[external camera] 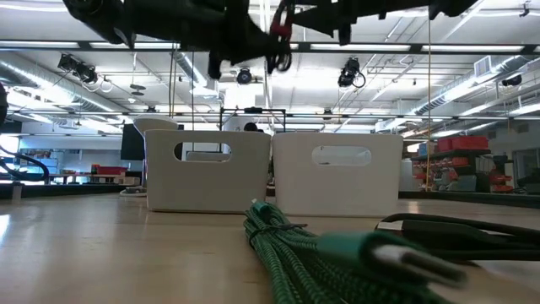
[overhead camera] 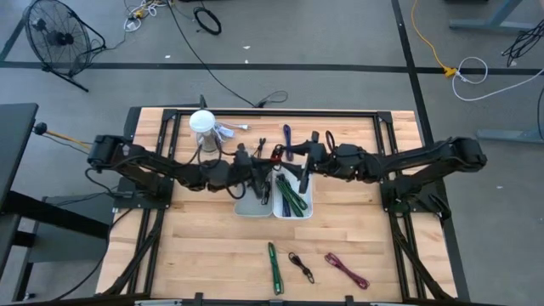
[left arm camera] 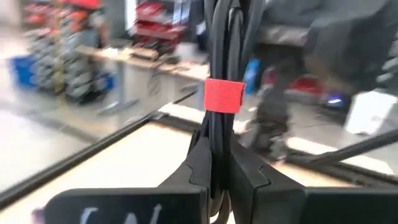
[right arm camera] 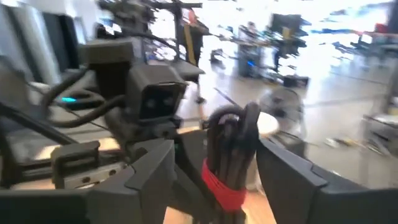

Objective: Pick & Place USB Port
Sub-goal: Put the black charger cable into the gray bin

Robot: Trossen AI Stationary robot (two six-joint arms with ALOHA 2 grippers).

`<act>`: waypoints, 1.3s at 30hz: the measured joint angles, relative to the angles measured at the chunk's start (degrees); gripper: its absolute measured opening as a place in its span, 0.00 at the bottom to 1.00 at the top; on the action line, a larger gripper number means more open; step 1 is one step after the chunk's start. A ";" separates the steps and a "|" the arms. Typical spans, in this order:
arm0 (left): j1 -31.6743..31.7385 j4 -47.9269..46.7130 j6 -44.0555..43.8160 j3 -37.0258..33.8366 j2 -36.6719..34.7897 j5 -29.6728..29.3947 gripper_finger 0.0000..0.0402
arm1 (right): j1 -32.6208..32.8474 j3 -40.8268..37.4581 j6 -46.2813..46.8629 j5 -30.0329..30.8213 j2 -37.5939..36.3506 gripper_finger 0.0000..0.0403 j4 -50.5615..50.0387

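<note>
A black USB cable bundle [left arm camera: 219, 68], bound with a red strap [left arm camera: 224, 96], hangs in the air above the two white bins [overhead camera: 253, 204]. My left gripper [left arm camera: 219, 155] is shut on it, reaching in from the table's left [overhead camera: 262, 172]. My right gripper [right arm camera: 216, 152] faces it from the table's right [overhead camera: 297, 160]. It is open, with its fingers on either side of the bundle [right arm camera: 230, 143] and a gap on one side only. In the low view the bundle [external camera: 278, 38] shows high over the bins. My left gripper pinches the bundle's strands just below the red strap [left arm camera: 219, 134] between its two fingers [left arm camera: 202, 168]. The fingers come level from the table's left and lie across the bundle. The bundle stands upright, lifted clear above the bins.
The right bin [overhead camera: 295, 206] holds a green cable. Green [overhead camera: 274, 268], black [overhead camera: 300, 265] and maroon [overhead camera: 346, 269] cables lie near the table's front edge. More cables [overhead camera: 287, 136] and a white cup [overhead camera: 202, 124] stand at the far side.
</note>
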 joint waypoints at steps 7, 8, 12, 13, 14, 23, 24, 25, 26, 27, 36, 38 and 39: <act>-0.97 -16.76 -8.59 -0.07 -3.25 -11.09 0.07 | 0.09 0.00 1.02 3.55 -5.14 0.53 -10.09; -1.33 -19.10 -10.56 -0.07 -3.83 -11.92 0.07 | 0.09 0.00 1.02 3.82 -5.74 0.52 -11.10; -3.18 -26.55 -18.97 -0.04 -5.31 -11.36 0.07 | 0.09 0.00 0.72 8.30 -8.01 0.50 -15.34; -3.86 -27.82 -20.77 -0.04 -5.33 -11.35 0.07 | 0.09 0.00 0.30 9.70 -8.47 0.49 -16.29; -4.64 -29.17 -22.52 -0.04 -5.33 -11.27 0.07 | 0.09 0.00 -0.25 10.94 -8.93 0.49 -17.17; -10.60 -44.18 -42.32 -0.02 -5.33 -11.23 0.07 | 0.07 0.00 -1.61 13.81 -11.27 0.45 -21.05; -11.20 -45.56 -44.62 -0.02 -5.33 -11.19 0.07 | 0.07 0.00 -1.62 13.81 -11.42 0.45 -21.41; -11.78 -46.64 -46.50 -0.02 -5.33 -11.19 0.07 | 0.07 0.00 -1.63 13.81 -11.49 0.45 -21.71; -12.39 -47.72 -48.45 -0.02 -5.33 -11.16 0.07 | 0.07 0.00 -1.63 13.82 -11.49 0.45 -21.87; -13.03 -48.59 -50.22 -0.02 -5.33 -11.18 0.07 | 0.07 0.00 -1.63 13.80 -11.49 0.45 -22.02; -16.98 -52.35 -60.40 -0.02 -5.20 -9.03 0.12 | 0.07 0.00 -1.67 13.85 -11.49 0.45 -23.00; -17.31 -52.32 -59.99 -0.02 -5.20 -9.94 0.16 | 0.07 0.00 -1.67 13.82 -11.49 0.45 -23.02; -17.29 -52.31 -59.53 -0.02 -5.20 -10.21 0.18 | 0.07 0.00 -1.67 13.82 -11.49 0.45 -23.00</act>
